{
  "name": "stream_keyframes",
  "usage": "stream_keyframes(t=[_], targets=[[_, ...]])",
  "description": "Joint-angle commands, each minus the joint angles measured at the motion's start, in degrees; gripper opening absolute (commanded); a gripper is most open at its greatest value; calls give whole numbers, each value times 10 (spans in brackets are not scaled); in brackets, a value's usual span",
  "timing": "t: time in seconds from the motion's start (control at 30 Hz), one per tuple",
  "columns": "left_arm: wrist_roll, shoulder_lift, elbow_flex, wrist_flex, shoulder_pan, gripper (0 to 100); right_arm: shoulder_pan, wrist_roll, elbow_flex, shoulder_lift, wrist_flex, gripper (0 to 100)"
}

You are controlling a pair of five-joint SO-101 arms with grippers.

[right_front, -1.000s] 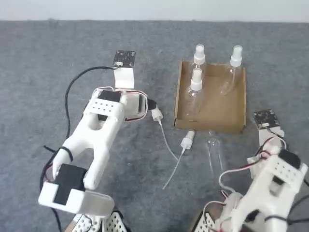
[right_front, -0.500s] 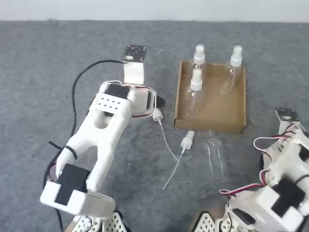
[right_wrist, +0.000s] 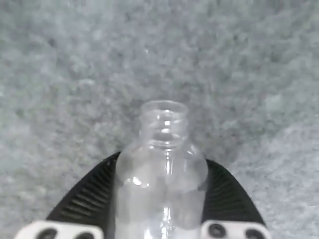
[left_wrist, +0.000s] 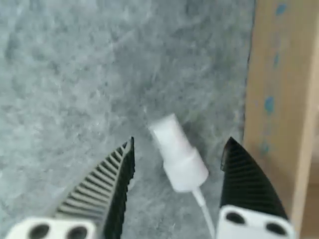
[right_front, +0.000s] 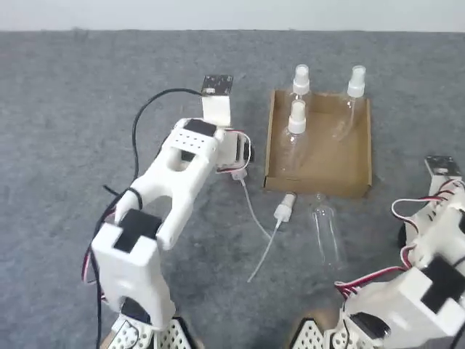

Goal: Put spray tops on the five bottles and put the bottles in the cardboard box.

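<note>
My left gripper (left_wrist: 179, 144) gapes around a top (left_wrist: 180, 162) beside the box (left_wrist: 279, 99), whose blue print is unreadable; my right gripper (right_wrist: 162, 162) clamps a bottle (right_wrist: 163, 124).

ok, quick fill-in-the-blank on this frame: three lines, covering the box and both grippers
1. The cardboard box holds ___ capped bottles.
2. The left gripper is ___, straddling a loose spray top beside the box.
3. The bottle in the right gripper has ___ top on its neck.
Missing words: three; open; no.
</note>
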Motion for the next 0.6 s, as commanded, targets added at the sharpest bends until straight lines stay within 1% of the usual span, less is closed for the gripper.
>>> stream_keyframes(t=[0.0, 0.17, 0.3, 0.37, 0.47, 0.57], targets=[[21, 24, -62, -12, -1, 254, -3, -9, -69, 17, -7, 113], [24, 74, -85, -12, -4, 245, -3, -7, -82, 17, -7, 112], [21, 76, -86, -10, -5, 148, -8, -8, -90, 16, -2, 112], [19, 70, -82, -6, -4, 95, -12, -7, -99, 16, 18, 113], [-12, 51, -78, 18, -1, 51, -17, -9, -119, 8, 43, 113], [-46, 22, -66, 46, -3, 38, -36, -9, -124, -7, 51, 113]])
